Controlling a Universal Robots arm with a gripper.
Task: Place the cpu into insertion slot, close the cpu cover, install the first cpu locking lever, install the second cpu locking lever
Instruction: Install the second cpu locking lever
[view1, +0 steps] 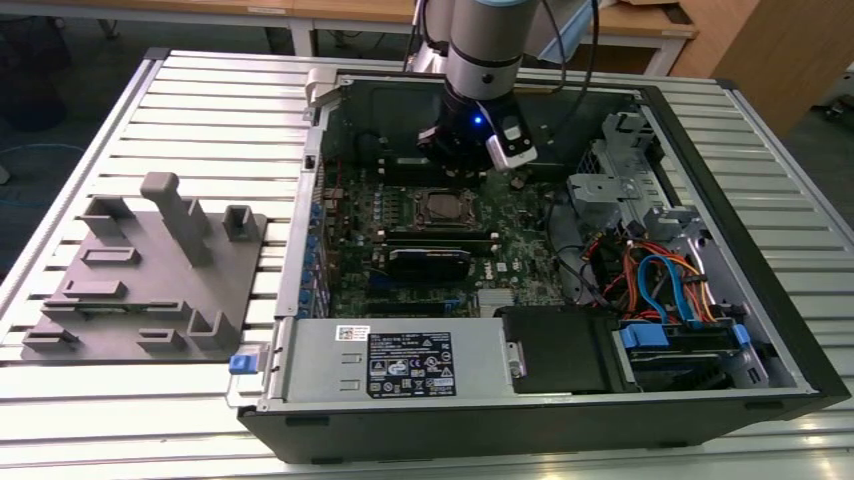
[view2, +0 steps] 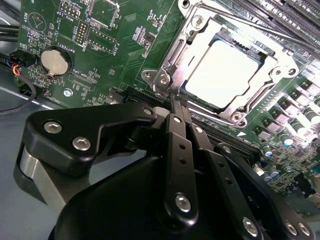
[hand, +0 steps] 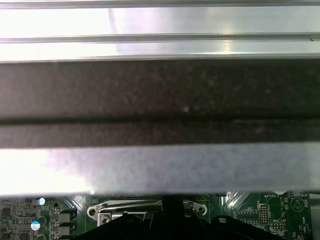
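Item: computer case (view1: 747, 330), lying open on its side on a slatted metal surface (view1: 214, 90), with the green motherboard (view1: 514, 255) facing up.

Item: cpu (view2: 226, 70), pale and square, sitting in the insertion slot (view2: 260, 56) on the motherboard. The cpu cover (view2: 240, 111), a silvery frame, is lying flat around the chip, its window showing the chip's top. In the exterior view the socket (view1: 437, 205) is lying just in front of the arm's end.

Item: tool (view2: 172, 100), black, hanging over the motherboard close beside the socket. Its fingers (view2: 176, 130) are pressed together, tips touching or nearly touching a corner of the cover frame; nothing is showing between them.

Item: thin metal lever (view2: 240, 25), lying along the socket's far edge in the second wrist view.

Item: round coin battery (view2: 53, 61), sitting on the board well apart from the socket.

Item: grey fixture tray (view1: 147, 275), resting on the surface at the exterior view's left, apart from the case.
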